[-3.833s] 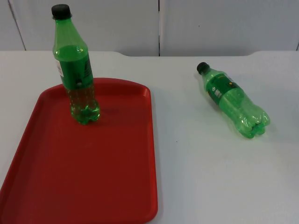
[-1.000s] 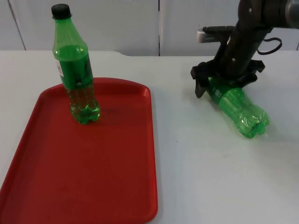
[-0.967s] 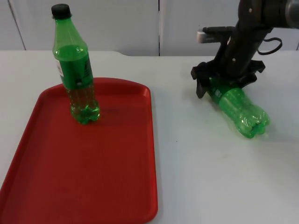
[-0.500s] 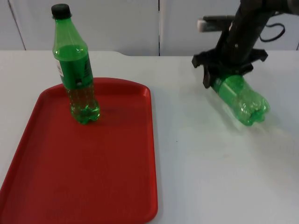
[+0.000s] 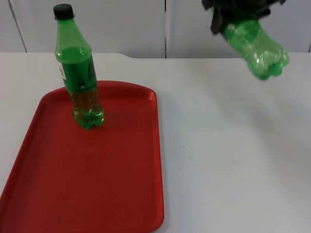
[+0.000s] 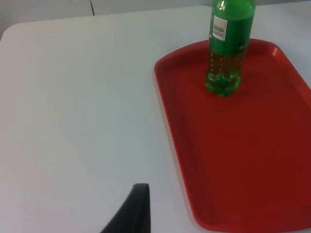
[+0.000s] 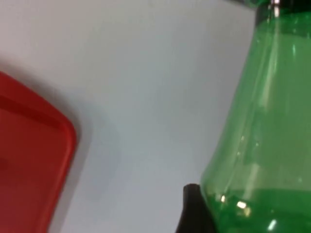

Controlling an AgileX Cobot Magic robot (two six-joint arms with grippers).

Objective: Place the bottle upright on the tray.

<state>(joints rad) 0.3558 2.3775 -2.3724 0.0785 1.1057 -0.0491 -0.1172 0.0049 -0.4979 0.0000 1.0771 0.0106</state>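
My right gripper hangs high above the table's far right, shut on a green plastic bottle. That bottle tilts in the air with its lobed base toward the camera and its neck hidden among the jaws. Close up in the right wrist view, the same bottle sits beside a black fingertip. The red tray lies on the left half of the table. My left gripper waits over the bare table beside the tray.
A second green bottle with a black cap stands upright at the tray's far left part, also seen as a bottle from the left wrist. A corner of the tray shows at the left edge of the right wrist view. White table top stretches right of the tray.
The right arm came in, closed on the lying bottle and lifted it off the table, up and away toward the wall. The tray and the standing bottle stayed put.
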